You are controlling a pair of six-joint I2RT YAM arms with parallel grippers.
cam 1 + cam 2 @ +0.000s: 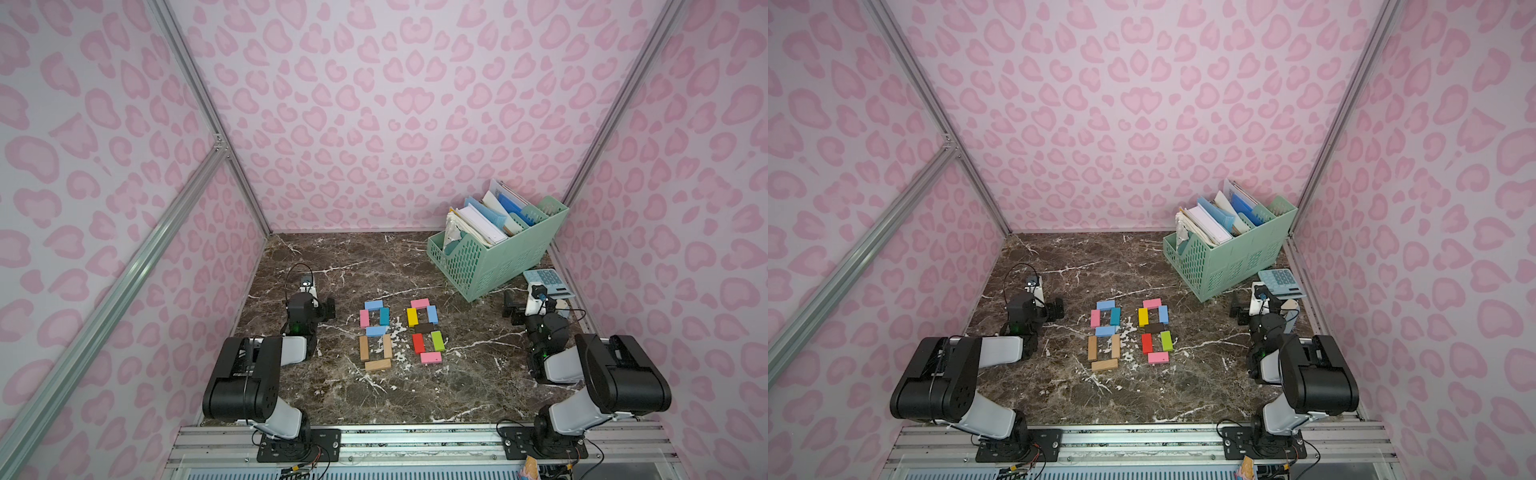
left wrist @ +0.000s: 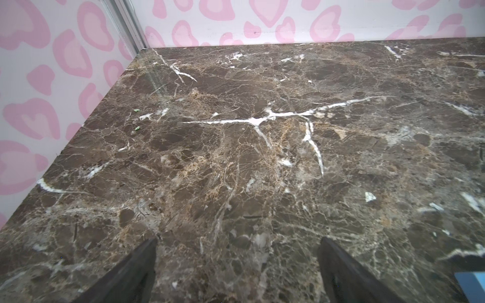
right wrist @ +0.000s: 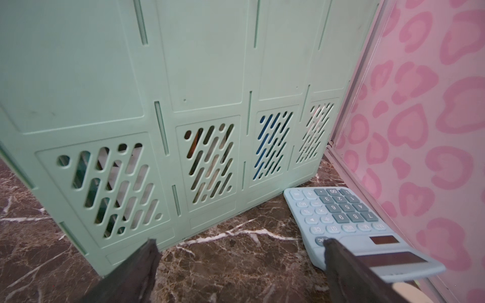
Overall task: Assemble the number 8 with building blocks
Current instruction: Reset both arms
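Marble tabletop (image 1: 374, 266): 14 building blocks (image 1: 376, 331), file basket (image 1: 498, 262), calculator (image 1: 546, 280).

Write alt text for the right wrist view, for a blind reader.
The open right gripper faces a mint-green file basket on a dark marble table. A light blue calculator lies beside the basket, near the pink-patterned wall.

Beside the left gripper (image 2: 239, 239), a light-blue matte brick (image 2: 471, 280) is cut by the wrist picture's edge, only a corner showing. Ahead of the right gripper (image 3: 240, 242), the mint-green perforated plastic file basket (image 3: 183, 65) overruns the frame, contents mere slivers behind slots; one finger (image 3: 343, 270) covers part of the blue-grey flat calculator (image 3: 341, 210).
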